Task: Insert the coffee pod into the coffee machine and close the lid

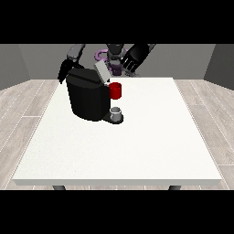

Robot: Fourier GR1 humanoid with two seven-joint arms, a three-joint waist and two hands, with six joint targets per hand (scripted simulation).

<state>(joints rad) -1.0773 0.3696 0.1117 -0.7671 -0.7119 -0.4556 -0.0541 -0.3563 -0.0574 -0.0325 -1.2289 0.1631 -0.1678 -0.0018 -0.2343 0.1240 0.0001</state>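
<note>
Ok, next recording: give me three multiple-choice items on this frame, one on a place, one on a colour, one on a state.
1. Where does the coffee machine stand on the table?
A. far half, towards the view's left
B. near edge, at the view's right
C. near edge, centre

2. What colour is the cup-like part on the machine's front?
A. blue
B. red
C. green

3. How is the lid?
A. shut flat
B. lying on the table
C. raised

Answers: 1 A, it stands towards the robot's side. 2 B, plainly red. 3 C, the grey flap tilts up above the machine.
</note>
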